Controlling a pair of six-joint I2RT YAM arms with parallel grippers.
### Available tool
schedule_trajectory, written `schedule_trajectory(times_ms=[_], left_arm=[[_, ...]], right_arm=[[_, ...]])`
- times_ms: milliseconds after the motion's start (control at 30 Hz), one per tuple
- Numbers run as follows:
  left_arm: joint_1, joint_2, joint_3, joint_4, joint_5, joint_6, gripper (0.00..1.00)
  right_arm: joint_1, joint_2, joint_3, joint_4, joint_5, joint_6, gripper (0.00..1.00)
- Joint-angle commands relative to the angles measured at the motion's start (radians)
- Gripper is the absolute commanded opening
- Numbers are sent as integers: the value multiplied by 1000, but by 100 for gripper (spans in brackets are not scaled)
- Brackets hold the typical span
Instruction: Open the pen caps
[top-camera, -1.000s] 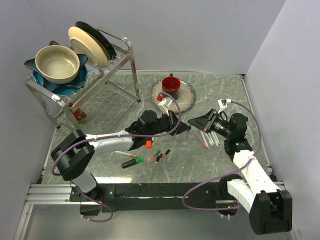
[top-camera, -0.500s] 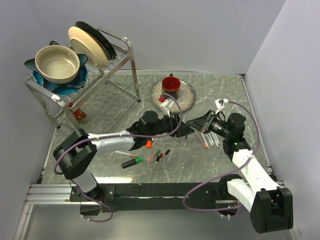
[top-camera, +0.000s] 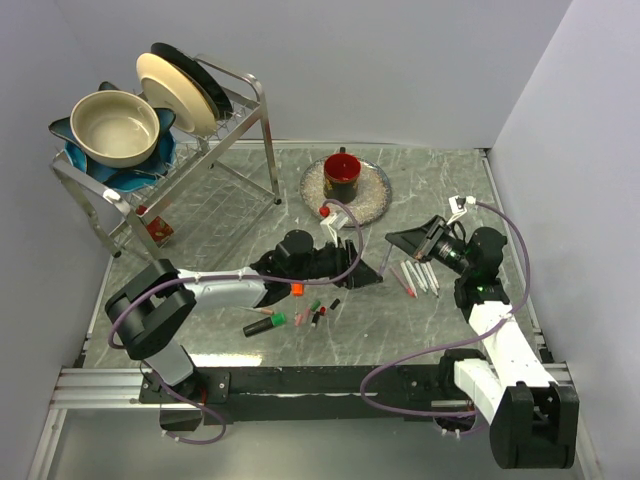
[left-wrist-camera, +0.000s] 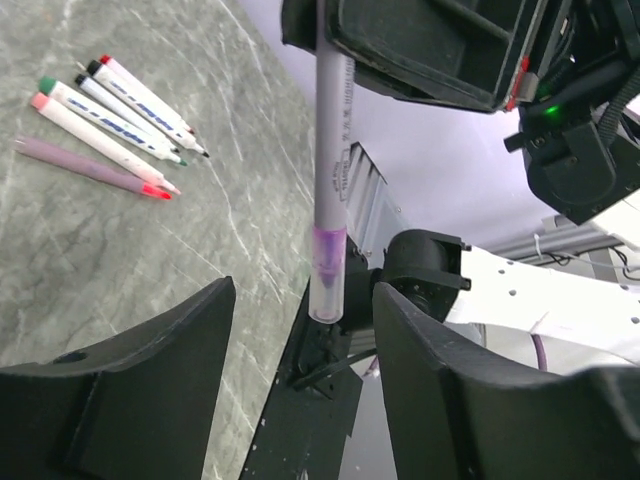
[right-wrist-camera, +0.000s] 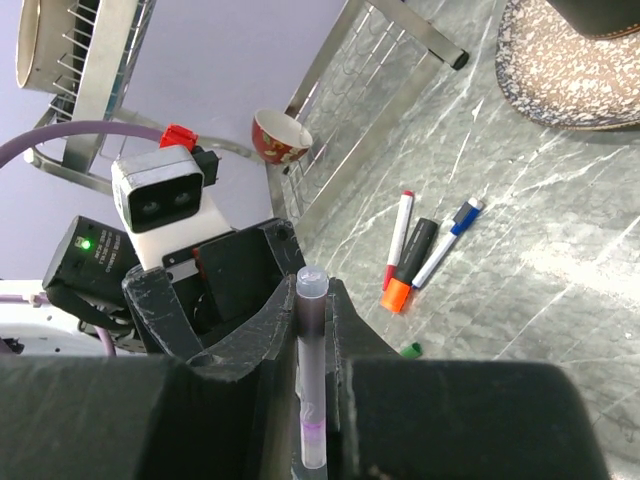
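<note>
Marbled grey-green tabletop (top-camera: 440, 175) fills my overhead feed, boxed in by pale walls. Biggest thing on it is the wire dish rack (top-camera: 268, 145) at the far left, carrying a bowl (top-camera: 115, 128) and plates (top-camera: 175, 92). Both arms reach toward the middle of the table. My left gripper (left-wrist-camera: 302, 300) has its fingers spread wide, with a gap on either side of the pen (left-wrist-camera: 330, 150) that hangs between them. My right gripper (right-wrist-camera: 308, 340) is pinching that same pen, a pale lilac one with a purple band near the end that points at the left fingers; I cannot tell whether that end is a cap. Beyond them a red cup (top-camera: 342, 170) stands on a speckled plate (top-camera: 378, 190). Six uncapped pens (left-wrist-camera: 112, 122) lie side by side near the right arm. As for the pen caps (top-camera: 316, 305), several lie loose on the table beside the left arm, and an orange cap (right-wrist-camera: 395, 297) sits on a black marker (right-wrist-camera: 418, 245).
</note>
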Motion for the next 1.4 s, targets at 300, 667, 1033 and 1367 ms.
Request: schedule_trajectory(times_ms=[300, 667, 1033, 1367], left_arm=[[-20, 83, 132, 26, 79, -4, 49], [-21, 101, 139, 34, 104, -17, 1], [-18, 115, 205, -23, 47, 19, 1], [-55, 95, 97, -113, 144, 51, 1]], right_arm=[[-6, -1, -14, 42, -11, -4, 0], [0, 44, -15, 51, -73, -73, 47], [43, 82, -12, 26, -82, -44, 23], [-137, 161, 154, 49, -109, 6, 0]])
